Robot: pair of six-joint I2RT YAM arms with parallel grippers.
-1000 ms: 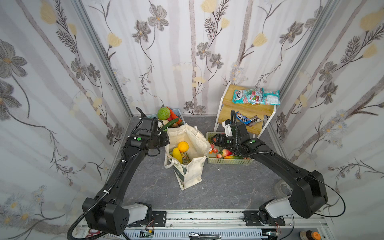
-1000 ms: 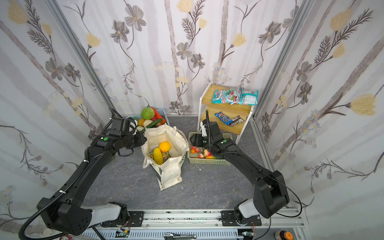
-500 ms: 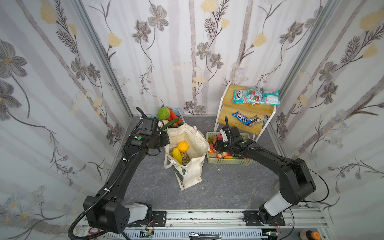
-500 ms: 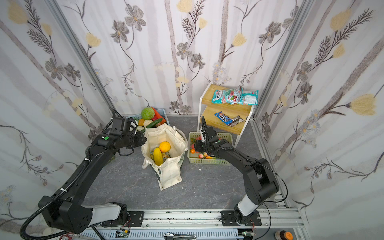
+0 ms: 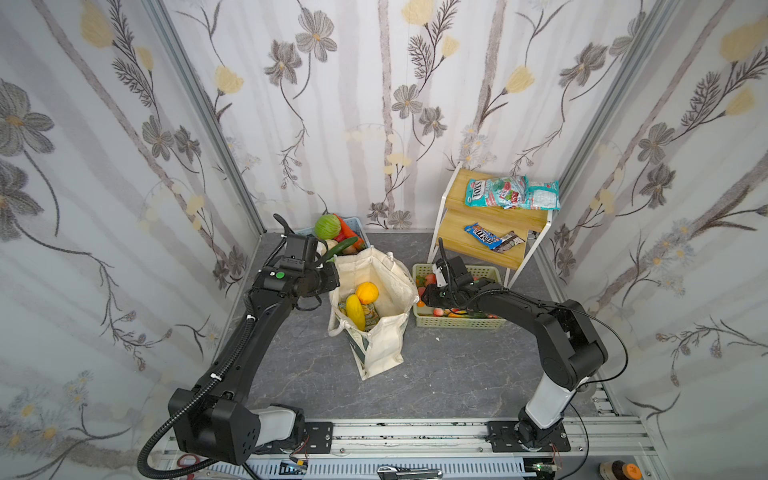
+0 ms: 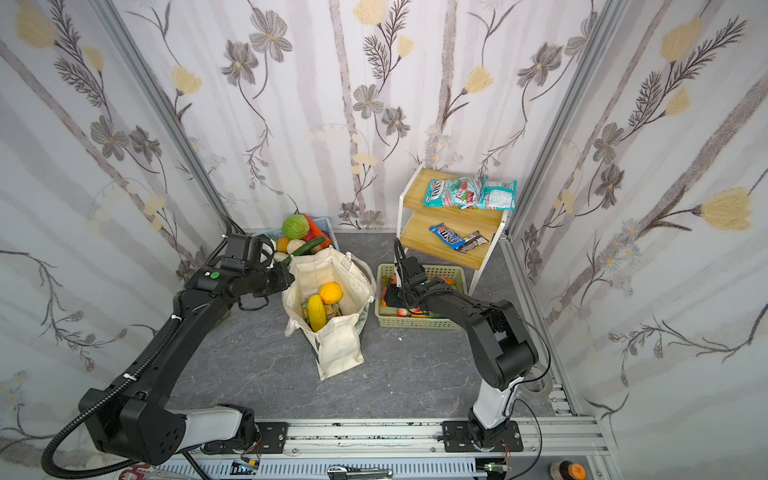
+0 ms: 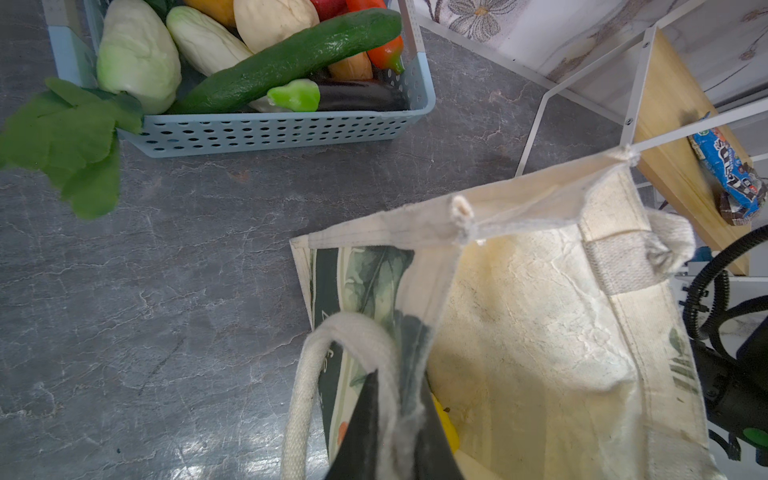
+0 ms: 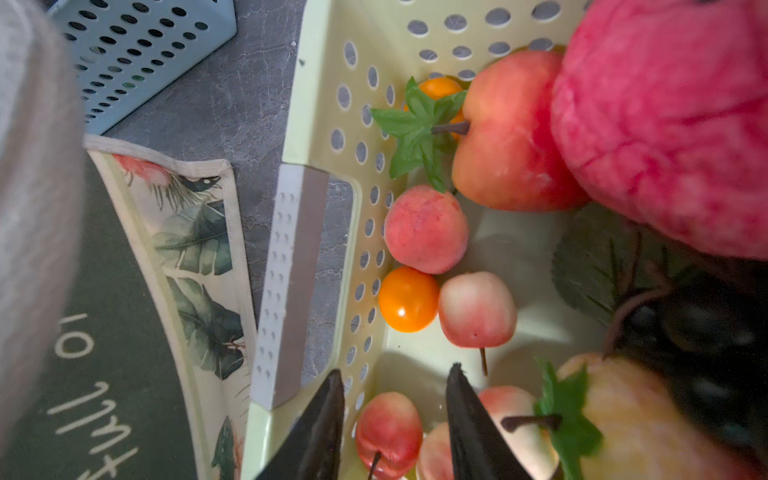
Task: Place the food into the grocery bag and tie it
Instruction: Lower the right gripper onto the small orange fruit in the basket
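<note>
Bag part-filled and untied; left claw pinches its rim, right claw hangs half-open in the fruit basket.

The large cream canvas grocery bag with leaf-print sides (image 5: 382, 345) stands open mid-floor between the 2 arms, holding 3 items: a round orange (image 5: 367, 292), a yellow oblong fruit (image 5: 355, 311) and, under them, a green-and-yellow crinkly snack packet (image 6: 331, 309). A pale white-green oblong vegetable (image 7: 203, 41) lies in the blue perforated plastic basket (image 7: 270, 133), so I judge loading unfinished. The cream loop handles (image 7: 307, 374) hang loose, so tying is not begun. The left gripper (image 7: 397, 390) is clamped on the bag's rim fabric beside a handle, propping the mouth open. The right gripper (image 8: 395, 372), inside the pale green plastic basket (image 8: 320, 95), has its jaws partly apart, straddling a small red fruit (image 8: 388, 424). A gap shows on each side, so it holds nothing.
</note>
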